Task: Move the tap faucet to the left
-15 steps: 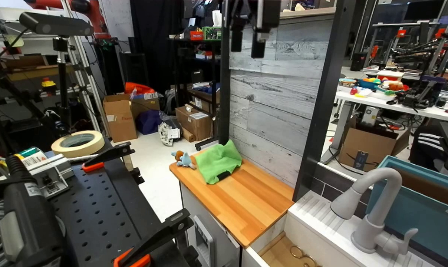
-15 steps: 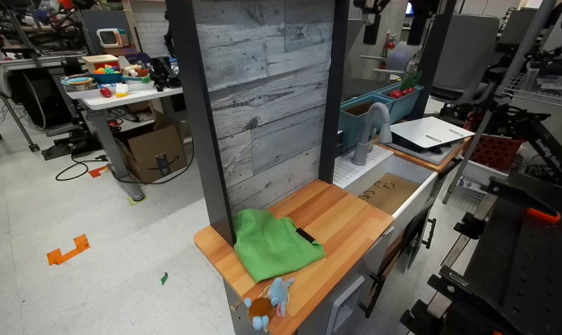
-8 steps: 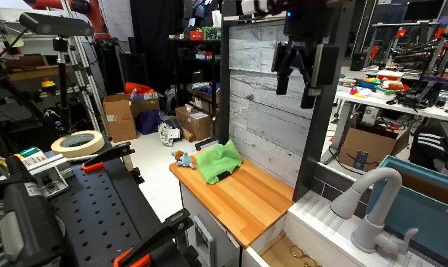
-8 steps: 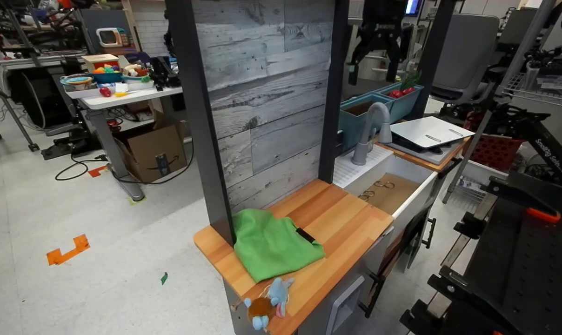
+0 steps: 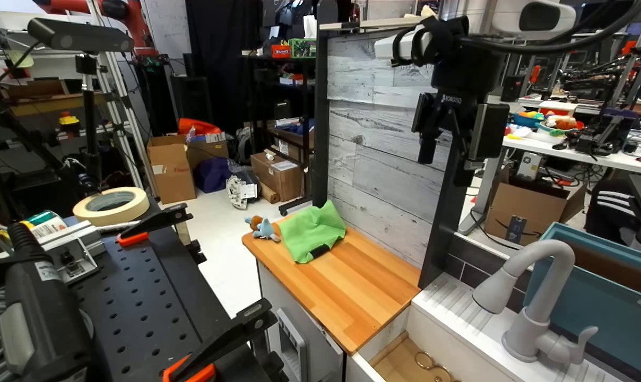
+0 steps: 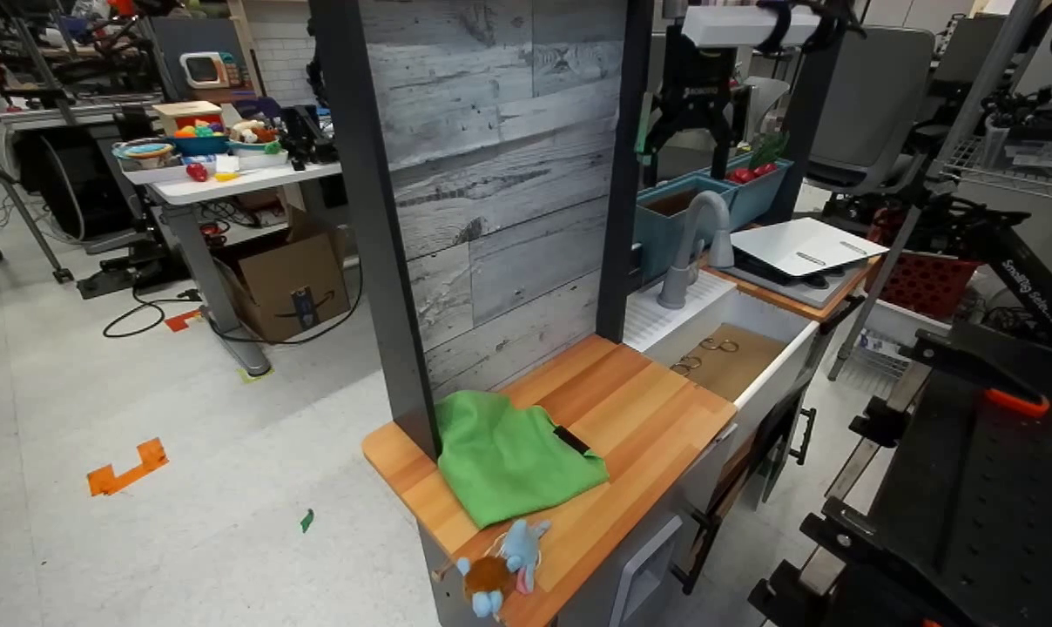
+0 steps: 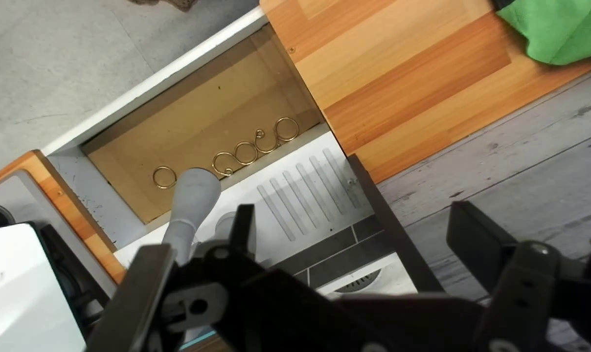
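Both exterior views, jaws spread, lower than before, grey tap faucet (image 5: 544, 297) unmoved

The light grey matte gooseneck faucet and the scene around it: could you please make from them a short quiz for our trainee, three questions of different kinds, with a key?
1. True or false: the black two-fingered gripper is open and apart from the light grey matte gooseneck faucet.
2. Multiple choice: what lies inside the white rectangular sink? a) a teal planter b) gold-coloured wire curls c) a roll of beige tape
3. Fill in: in both exterior views, a green ____ lies on the striped orange-brown wooden counter.

Key: 1 true; 2 b; 3 cloth.
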Motion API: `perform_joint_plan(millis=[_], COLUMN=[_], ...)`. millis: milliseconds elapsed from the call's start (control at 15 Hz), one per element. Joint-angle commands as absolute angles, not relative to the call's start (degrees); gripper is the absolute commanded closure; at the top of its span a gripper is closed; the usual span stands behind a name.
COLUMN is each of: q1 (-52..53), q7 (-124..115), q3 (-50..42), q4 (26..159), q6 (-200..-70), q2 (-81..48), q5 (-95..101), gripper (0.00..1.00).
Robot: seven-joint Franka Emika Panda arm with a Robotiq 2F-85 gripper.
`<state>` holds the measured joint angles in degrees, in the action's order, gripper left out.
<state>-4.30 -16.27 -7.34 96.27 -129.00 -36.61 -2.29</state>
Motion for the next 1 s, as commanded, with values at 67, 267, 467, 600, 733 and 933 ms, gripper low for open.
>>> perform_joint_plan(millis=[67,267,467,600,733,933], q1=[-3.56,-3.33,-3.52,-3.88,-4.07,-4.52], q7=[-16.98,-17.65,-17.95,-17.95,-18.24,-18.92], q3=[-8.29,-9.22,-10.68,-11.66,-12.67,-14.17], q4=[96.14,96.18,95.99,95.93,96.27,96.94], q6=[-129.07,-130.87,-132.08,-132.95,-134.1,-137.83], q2=[-37.4,-38.71,-40.15,-41.13,-41.71,-42.63], q5=[-0.98,0.78,2.66,3.38,3.75,3.52], gripper=[0.0,0.0,0.0,0.0,0.0,0.0])
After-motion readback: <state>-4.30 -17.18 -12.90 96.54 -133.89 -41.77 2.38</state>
